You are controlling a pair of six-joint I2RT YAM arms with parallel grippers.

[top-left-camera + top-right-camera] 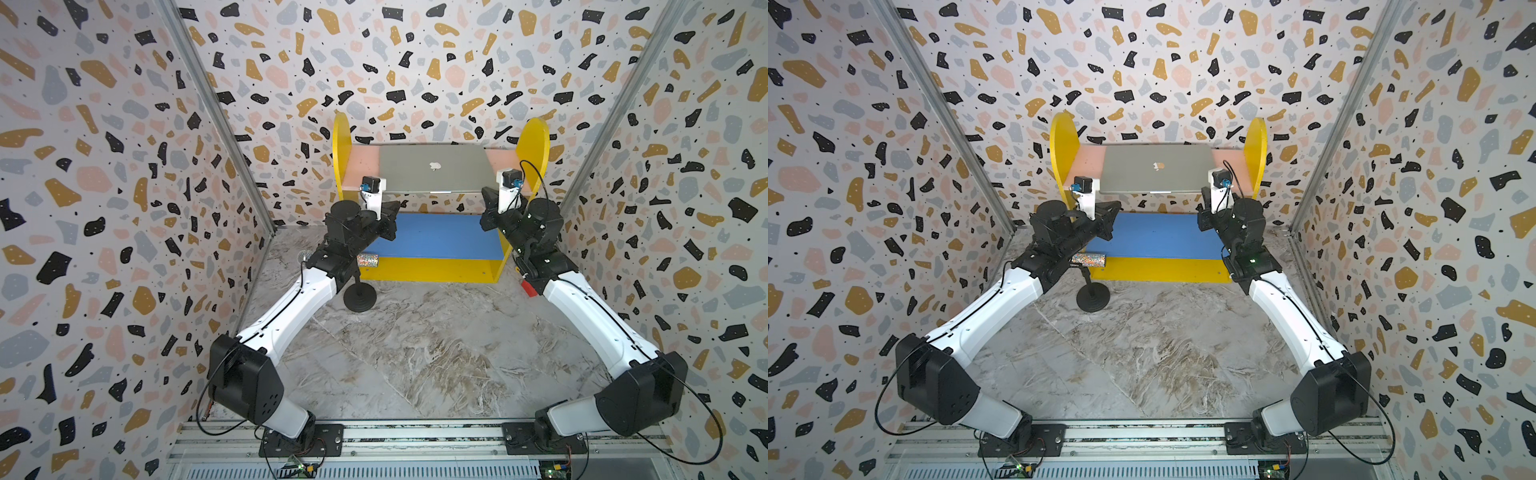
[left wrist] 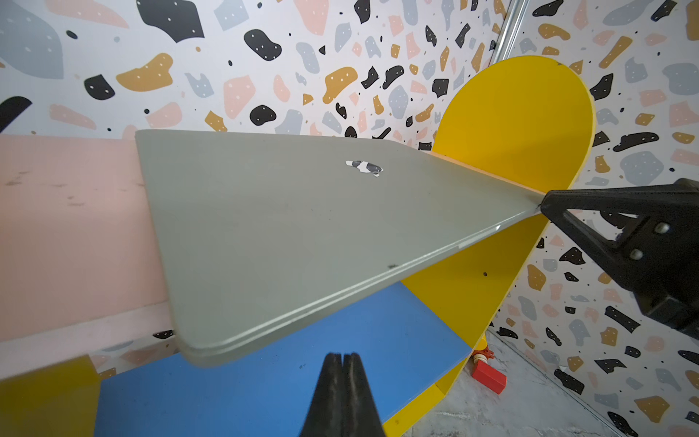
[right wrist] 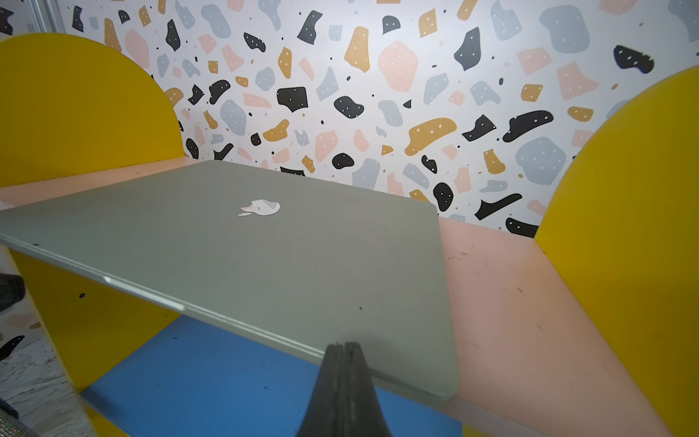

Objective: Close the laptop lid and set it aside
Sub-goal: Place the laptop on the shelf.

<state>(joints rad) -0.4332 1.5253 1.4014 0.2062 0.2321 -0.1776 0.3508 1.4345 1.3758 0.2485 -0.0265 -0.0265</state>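
Laptop (image 1: 432, 168) — closed, atop pink shelf (image 1: 360, 164)

Bright, even, diffuse light, faint soft shadows, wide-angle bowing at top views' edges, left gripper (image 2: 342, 357) and right gripper (image 3: 342, 346) blurred near lens, thin glint on laptop (image 2: 287, 234) edge.

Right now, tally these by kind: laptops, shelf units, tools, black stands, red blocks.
Laptop: 1
Shelf unit: 1
Tools: 2 (left tool, right tool)
Black stand: 1
Red block: 1
Total: 6
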